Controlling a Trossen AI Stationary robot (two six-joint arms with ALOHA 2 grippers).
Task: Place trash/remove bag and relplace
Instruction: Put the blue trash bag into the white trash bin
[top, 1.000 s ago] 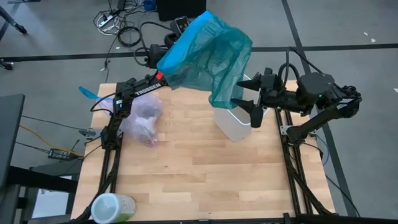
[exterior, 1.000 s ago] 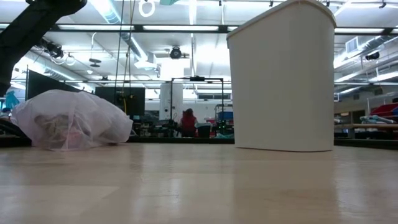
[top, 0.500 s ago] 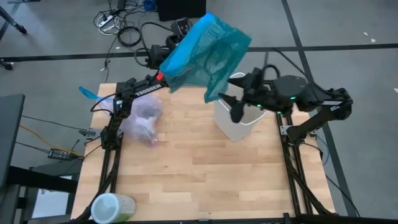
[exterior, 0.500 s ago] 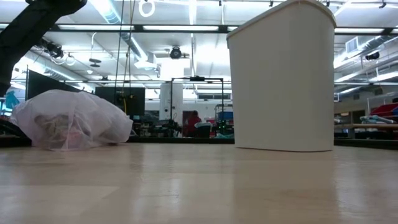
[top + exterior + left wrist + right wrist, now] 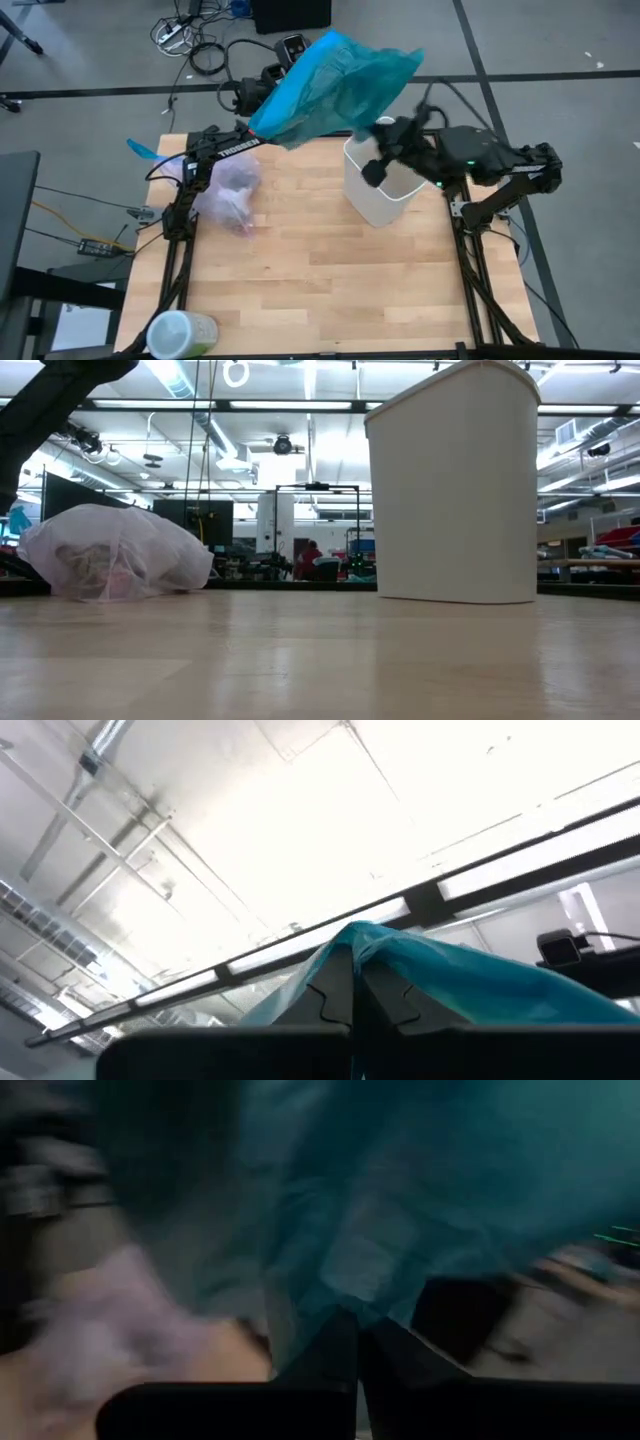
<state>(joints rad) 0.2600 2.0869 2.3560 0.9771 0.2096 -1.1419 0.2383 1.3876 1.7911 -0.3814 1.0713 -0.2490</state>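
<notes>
A teal-green plastic bag is held in the air above the table's far edge, between my two grippers. My left gripper is shut on its left end and points steeply up. My right gripper, over the white bin, is shut on the bag's lower part. The pale pink-lavender bag lies on its side on the table's left. Crumpled trash shows through its film. My left gripper pinches a gathered fold of the teal bag between its two fingers from below, pointing up. The bag spreads away past the fingertips, clear of the table. My right gripper pinches a bunched part of the teal bag's lower edge between its two fingers. It comes in level from the table's right. The bag stays clear of the bin.
The white bin stands upright at the table's far right with nothing lining it. A white and green cylinder lies at the near left corner. Cables lie on the floor beyond the far edge.
My right gripper has moved toward the table's left, rolled its wrist and shut on the teal bag's lower part. That part hung down beside the bin before. It is now drawn up, and the bag spreads flatter toward the right.
</notes>
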